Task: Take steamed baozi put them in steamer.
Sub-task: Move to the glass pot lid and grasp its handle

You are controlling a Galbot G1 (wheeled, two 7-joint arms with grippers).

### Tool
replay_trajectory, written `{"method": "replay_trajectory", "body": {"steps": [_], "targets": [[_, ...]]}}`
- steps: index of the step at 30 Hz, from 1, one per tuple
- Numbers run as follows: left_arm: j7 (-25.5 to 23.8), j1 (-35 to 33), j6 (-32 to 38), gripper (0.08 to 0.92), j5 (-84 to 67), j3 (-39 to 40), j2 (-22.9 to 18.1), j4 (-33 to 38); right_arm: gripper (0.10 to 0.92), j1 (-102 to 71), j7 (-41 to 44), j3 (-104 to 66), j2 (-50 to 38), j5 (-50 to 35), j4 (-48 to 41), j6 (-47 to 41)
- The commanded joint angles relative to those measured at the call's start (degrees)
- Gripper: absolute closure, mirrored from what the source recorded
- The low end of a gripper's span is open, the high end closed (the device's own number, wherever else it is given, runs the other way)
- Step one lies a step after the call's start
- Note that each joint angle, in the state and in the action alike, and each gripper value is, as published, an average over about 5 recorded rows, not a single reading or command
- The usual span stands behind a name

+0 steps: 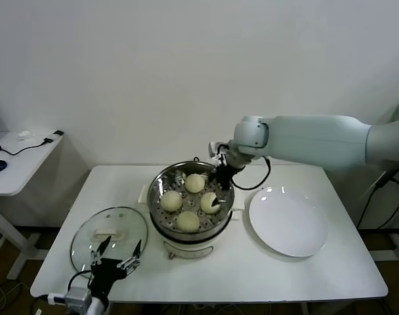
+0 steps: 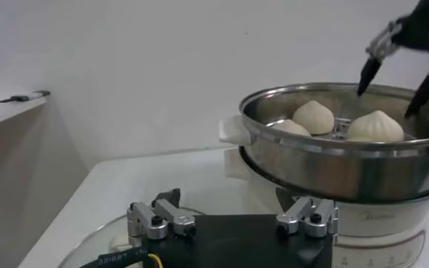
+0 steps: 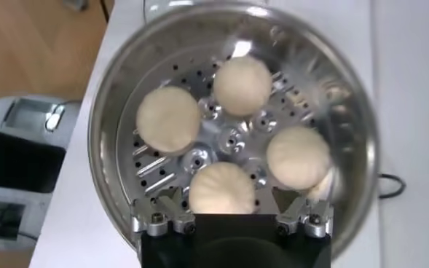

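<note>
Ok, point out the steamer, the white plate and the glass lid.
steamer (image 1: 157, 187): head view, left steel rim.
white plate (image 1: 288, 223): head view, bare centre.
glass lid (image 1: 130, 226): head view, bare glass beside the handle.

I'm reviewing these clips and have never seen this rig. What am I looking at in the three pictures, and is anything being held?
A two-armed robot stands at a white table. One picture looks down from its head; the others come from cameras on each wrist. The right gripper hangs over the steamer, fingers apart and holding nothing. Its wrist camera looks straight down on four baozi on the perforated floor. The left gripper waits open at the table's near edge, over a glass lid. A white plate sits bare to the steamer's right.
</note>
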State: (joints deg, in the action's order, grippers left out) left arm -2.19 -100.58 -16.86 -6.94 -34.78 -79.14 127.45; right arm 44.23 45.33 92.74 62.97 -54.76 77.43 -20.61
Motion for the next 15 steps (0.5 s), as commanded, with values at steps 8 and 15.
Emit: {"method": "replay_trajectory", "body": {"steps": [8,15], "targets": [[4.5,4.1,-1.1,0.177,-5.7,-1.5,0.7,-0.6,0.203,-27.8,-40.5,-50.3,-21.0,8.6,2.8,2.3],[6.5,6.0,-0.6,0.177,-6.9,-1.8,3.2,-2.8,0.203,-58.8,-47.8,-75.9,-32.6,17.3,10.7,9.8]]}}
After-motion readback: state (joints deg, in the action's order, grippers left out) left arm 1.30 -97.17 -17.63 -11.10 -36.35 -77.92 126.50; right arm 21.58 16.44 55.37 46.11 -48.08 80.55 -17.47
